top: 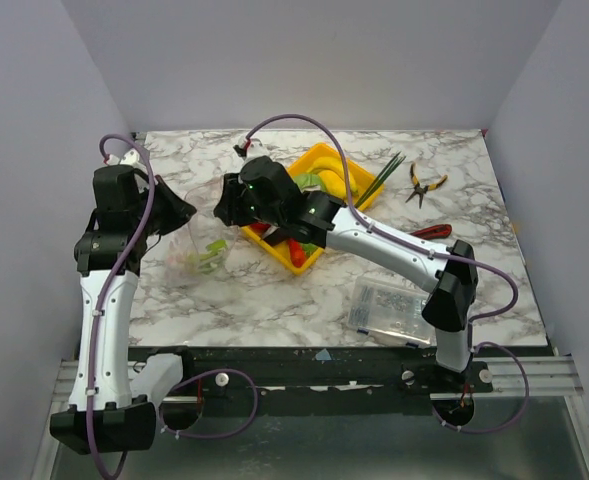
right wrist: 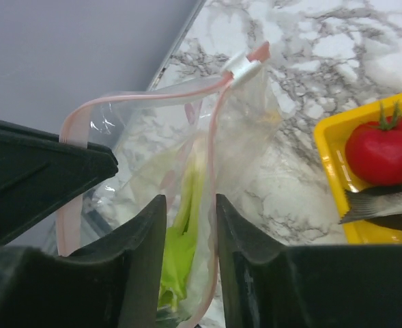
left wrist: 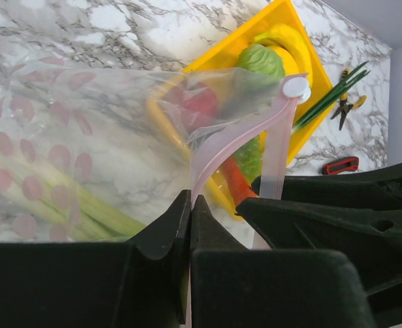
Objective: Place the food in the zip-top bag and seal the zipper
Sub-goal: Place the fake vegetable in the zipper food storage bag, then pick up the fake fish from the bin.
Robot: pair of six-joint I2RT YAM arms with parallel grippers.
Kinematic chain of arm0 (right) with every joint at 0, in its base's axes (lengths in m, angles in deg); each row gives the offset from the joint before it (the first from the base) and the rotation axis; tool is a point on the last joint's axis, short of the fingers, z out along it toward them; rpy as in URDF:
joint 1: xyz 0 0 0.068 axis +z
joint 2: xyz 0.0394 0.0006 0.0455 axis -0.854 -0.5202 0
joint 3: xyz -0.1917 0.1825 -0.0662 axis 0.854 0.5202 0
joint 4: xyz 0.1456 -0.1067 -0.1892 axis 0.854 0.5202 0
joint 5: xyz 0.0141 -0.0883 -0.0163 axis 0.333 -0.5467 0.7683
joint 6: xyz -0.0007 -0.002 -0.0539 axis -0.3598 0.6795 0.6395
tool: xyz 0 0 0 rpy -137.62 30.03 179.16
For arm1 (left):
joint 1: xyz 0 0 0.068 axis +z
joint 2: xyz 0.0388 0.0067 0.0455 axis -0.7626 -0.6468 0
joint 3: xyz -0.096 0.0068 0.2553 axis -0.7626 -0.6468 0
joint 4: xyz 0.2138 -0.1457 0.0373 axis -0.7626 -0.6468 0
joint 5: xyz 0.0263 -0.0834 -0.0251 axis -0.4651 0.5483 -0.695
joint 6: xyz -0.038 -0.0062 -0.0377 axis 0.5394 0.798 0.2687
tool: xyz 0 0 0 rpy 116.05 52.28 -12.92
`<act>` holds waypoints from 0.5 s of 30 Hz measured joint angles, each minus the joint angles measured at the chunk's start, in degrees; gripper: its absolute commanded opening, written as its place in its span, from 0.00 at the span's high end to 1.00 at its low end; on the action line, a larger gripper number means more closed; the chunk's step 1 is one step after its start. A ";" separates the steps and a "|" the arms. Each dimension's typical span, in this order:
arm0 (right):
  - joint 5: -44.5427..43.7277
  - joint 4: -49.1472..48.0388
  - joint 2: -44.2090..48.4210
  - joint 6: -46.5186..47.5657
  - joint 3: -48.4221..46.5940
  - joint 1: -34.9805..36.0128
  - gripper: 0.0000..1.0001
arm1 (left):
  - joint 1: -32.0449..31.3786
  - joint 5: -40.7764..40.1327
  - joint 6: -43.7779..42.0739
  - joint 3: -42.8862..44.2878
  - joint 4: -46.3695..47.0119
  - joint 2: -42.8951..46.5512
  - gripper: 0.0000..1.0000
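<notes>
My left gripper [left wrist: 190, 198] is shut on the pink zipper [left wrist: 218, 147] strip of the clear zip-top bag [left wrist: 64, 137] and holds its mouth up. A white-green leek [left wrist: 84, 205] lies inside the bag. My right gripper [right wrist: 190, 199] hangs over the bag's mouth [right wrist: 153, 96] with its jaws a little apart; the leek [right wrist: 180, 253] shows below them. The white slider [right wrist: 245, 65] sits at the far end of the zipper. More food stays in the yellow tray [top: 319, 160]: a tomato [right wrist: 385, 150], a grey fish [right wrist: 385, 205], bananas [left wrist: 289, 37], a leafy piece [left wrist: 261, 61] and a red pepper [left wrist: 235, 181].
Yellow-handled pliers [top: 424, 185] and thin green sticks [top: 379, 180] lie at the back right. A red utility knife [top: 432, 232] is right of the tray. A rigid clear box of small parts [top: 389, 308] sits near the front right edge.
</notes>
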 measured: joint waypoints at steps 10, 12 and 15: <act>-10.51 6.88 2.14 6.08 -2.45 -0.68 0.29 | -0.57 2.01 0.26 -0.66 4.61 -2.23 1.00; -12.35 7.15 5.46 6.84 1.97 -1.31 0.26 | -0.57 1.95 0.24 -0.70 5.25 -2.25 1.00; -14.21 6.19 11.93 7.19 10.47 -3.89 0.26 | -0.57 1.90 0.24 -1.18 6.47 -2.19 1.00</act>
